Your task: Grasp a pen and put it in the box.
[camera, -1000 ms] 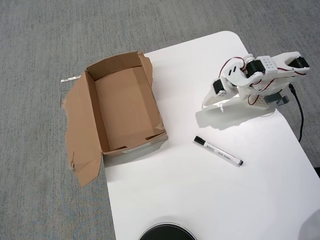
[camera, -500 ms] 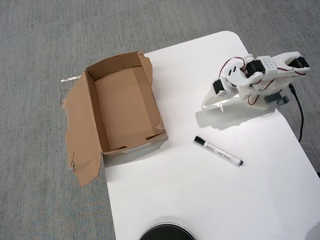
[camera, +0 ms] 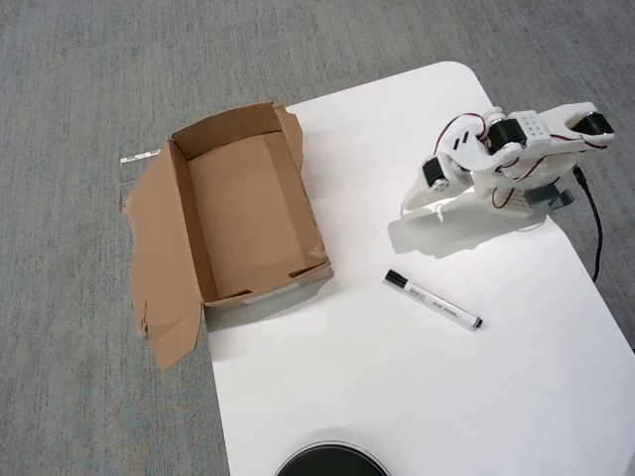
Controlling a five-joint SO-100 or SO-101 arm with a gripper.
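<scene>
In the overhead view the pen [camera: 433, 299] lies flat on the white table [camera: 397, 397], black cap toward the upper left, tail toward the lower right. The brown cardboard box [camera: 248, 218] stands open and empty at the table's left edge, with a large ragged flap [camera: 164, 268] folded out over the carpet. My white gripper [camera: 409, 205] hovers above and slightly right of the pen, apart from it, pointing down-left. Its fingers look pressed together with nothing between them.
A black round object [camera: 332, 461] pokes in at the bottom edge. A black cable [camera: 596, 233] runs down the table's right side behind the arm. Grey carpet [camera: 79, 99] surrounds the table on the left and top.
</scene>
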